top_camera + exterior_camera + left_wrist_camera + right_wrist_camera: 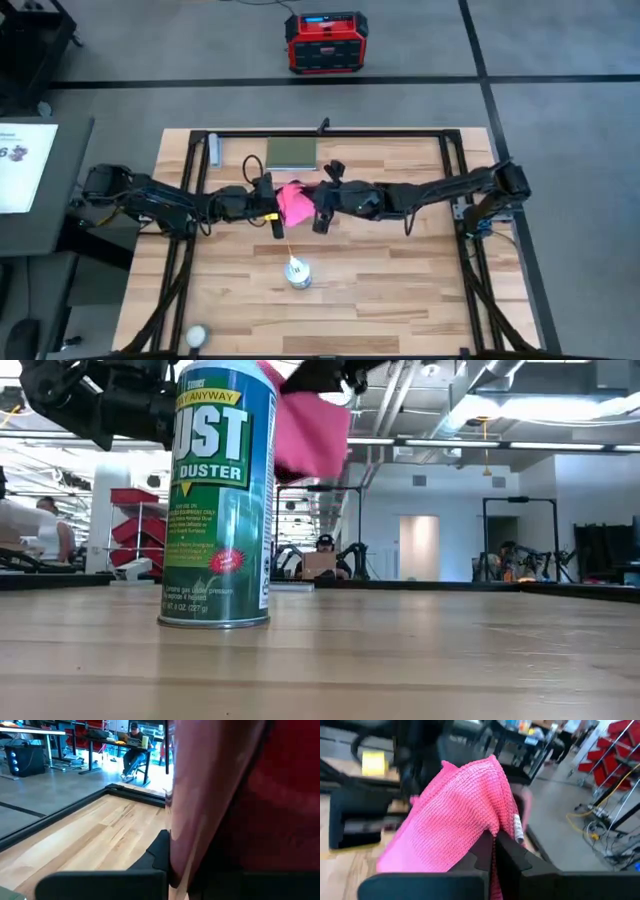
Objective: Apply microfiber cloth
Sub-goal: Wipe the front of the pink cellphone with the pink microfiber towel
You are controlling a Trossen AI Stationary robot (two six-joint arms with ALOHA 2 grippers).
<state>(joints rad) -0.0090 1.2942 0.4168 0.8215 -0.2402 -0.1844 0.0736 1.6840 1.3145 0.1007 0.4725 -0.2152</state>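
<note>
High view shows both arms meeting over the middle of the wooden desk (380,290), with the microfiber cloth (294,203) lifted between them. Right gripper (495,845) has its fingers narrowed on a bunched edge of the cloth, which drapes away from them. Left gripper (272,208) sits just beside the cloth's left side; the right half of its wrist picture is covered by fabric, and I cannot tell how its fingers stand. A duster can (220,495) stands upright nearer, a dark green pad (291,153) lies farther back.
</note>
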